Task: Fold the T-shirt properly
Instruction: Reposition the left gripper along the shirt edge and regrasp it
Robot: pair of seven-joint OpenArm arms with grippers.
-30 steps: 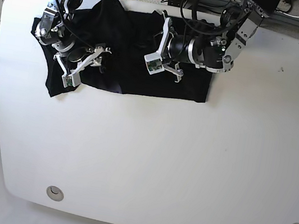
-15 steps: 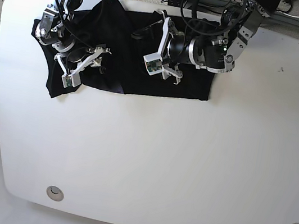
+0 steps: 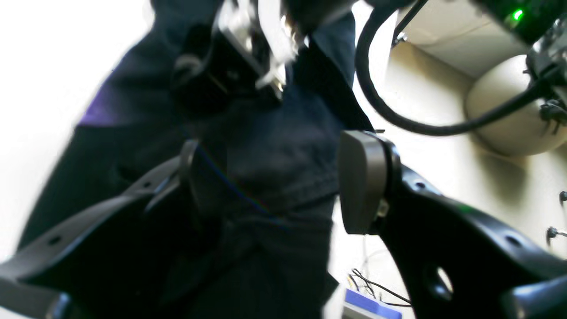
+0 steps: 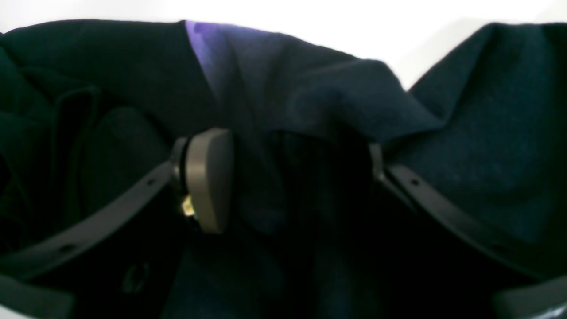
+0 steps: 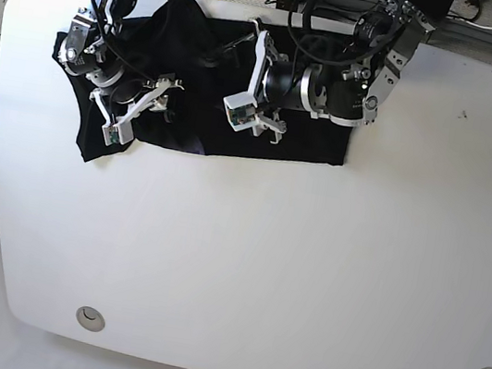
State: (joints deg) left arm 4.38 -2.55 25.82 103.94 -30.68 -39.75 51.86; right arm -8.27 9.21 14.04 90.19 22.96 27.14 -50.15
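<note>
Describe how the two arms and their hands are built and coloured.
Both arms are black and silver metal with black cables looped along them. Each hand has white parts in the base view; wrist views show black perforated fingers with grey rounded pads.

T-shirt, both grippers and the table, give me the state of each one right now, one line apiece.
T-shirt: lying on the table, partly folded, bunched at the far edge.
Left gripper: jaws open, nothing between them, held above the shirt.
Right gripper: jaws open over bunched cloth.
Table: white, bearing the shirt at its far side.
</note>
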